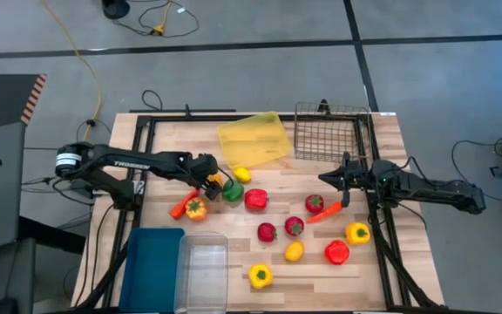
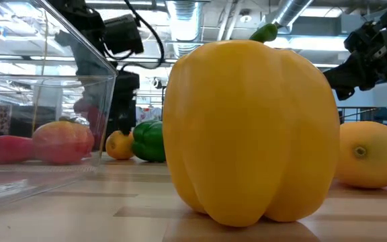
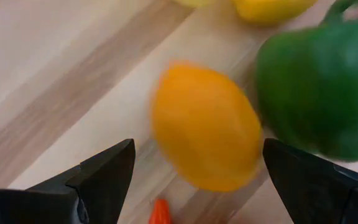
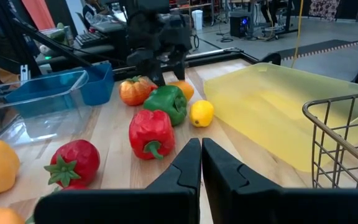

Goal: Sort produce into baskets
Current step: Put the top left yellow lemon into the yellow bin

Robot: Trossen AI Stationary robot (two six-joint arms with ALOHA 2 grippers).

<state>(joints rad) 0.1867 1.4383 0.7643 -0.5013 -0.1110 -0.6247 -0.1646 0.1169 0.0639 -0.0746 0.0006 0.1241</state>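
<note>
Nothing sorted yet: yellow translucent plastic tray [image 1: 253, 139] and black wire mesh basket [image 1: 330, 131] empty, toy produce scattered across wooden bench [image 1: 321, 270]. Left gripper [image 3: 194, 171] spread wide around orange plastic lemon [image 3: 205, 126], ungrasped; right gripper [image 4: 201, 163] closed, empty, near the basket.

One readable word in the scene

White capital letters spelling "TROSSEN" run along the dark upper link of the left arm [image 1: 133, 163] in the high view, on the stretch behind the left pincer [image 1: 213, 180], between it and the arm's white-collared elbow joint. No other lettering, number, label or sign can be read on the produce, the baskets, the desk, the right arm or in the room behind.
</note>
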